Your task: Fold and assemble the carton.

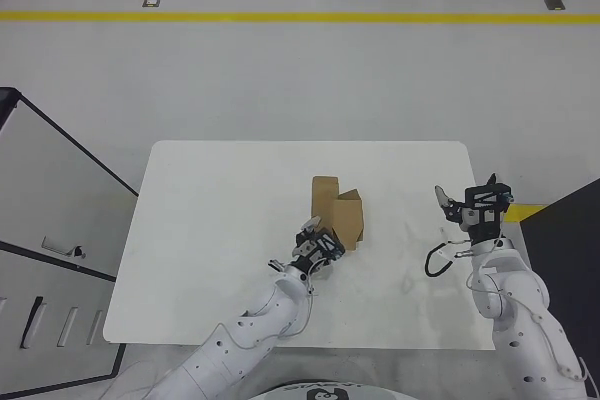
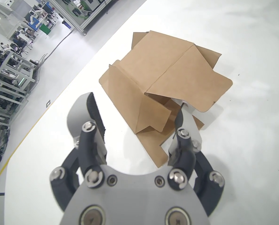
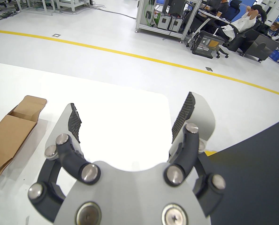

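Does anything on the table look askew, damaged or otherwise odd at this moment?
Nothing stands out. The carton lies half-folded on the table, flaps splayed at different angles, as fits an unfinished fold; I see no tear. The left gripper is open at its near end; the right gripper is open, well apart.

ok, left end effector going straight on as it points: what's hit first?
Probably the carton: its near flaps sit right ahead, between the fingers of the open left end effector. Depth unclear.
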Controlling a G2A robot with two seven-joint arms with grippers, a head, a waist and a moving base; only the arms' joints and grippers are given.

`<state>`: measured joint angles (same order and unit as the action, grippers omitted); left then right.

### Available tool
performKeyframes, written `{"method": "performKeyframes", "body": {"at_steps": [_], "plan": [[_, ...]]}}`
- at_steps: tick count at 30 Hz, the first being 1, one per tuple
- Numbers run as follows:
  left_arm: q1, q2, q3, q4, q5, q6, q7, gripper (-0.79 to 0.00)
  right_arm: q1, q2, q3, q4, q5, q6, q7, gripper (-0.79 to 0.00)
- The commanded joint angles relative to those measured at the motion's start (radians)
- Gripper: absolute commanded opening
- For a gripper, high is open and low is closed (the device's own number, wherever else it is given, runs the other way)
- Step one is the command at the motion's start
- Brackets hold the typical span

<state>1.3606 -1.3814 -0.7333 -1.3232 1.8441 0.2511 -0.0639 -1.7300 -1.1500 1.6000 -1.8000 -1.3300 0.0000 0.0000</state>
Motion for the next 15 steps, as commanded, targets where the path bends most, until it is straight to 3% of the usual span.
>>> {"method": "performKeyframes", "body": {"at_steps": [1, 11, 15], "plan": [[-0.003, -0.004, 0.002, 0.007, -0.001, -0.001, 0.000, -0.434, 0.000, 0.000, 0.000, 0.000, 0.000, 0.000, 0.000, 0.000], [-0.014, -0.016, 0.000, 0.040, 0.007, -0.012, 0.004, -0.456, 0.000, 0.000, 0.000, 0.000, 0.000, 0.000, 0.000, 0.000], [-0.012, -0.019, -0.001, 0.045, 0.025, -0.008, 0.005, -0.397, 0.000, 0.000, 0.000, 0.000, 0.000, 0.000, 0.000, 0.000]]}}
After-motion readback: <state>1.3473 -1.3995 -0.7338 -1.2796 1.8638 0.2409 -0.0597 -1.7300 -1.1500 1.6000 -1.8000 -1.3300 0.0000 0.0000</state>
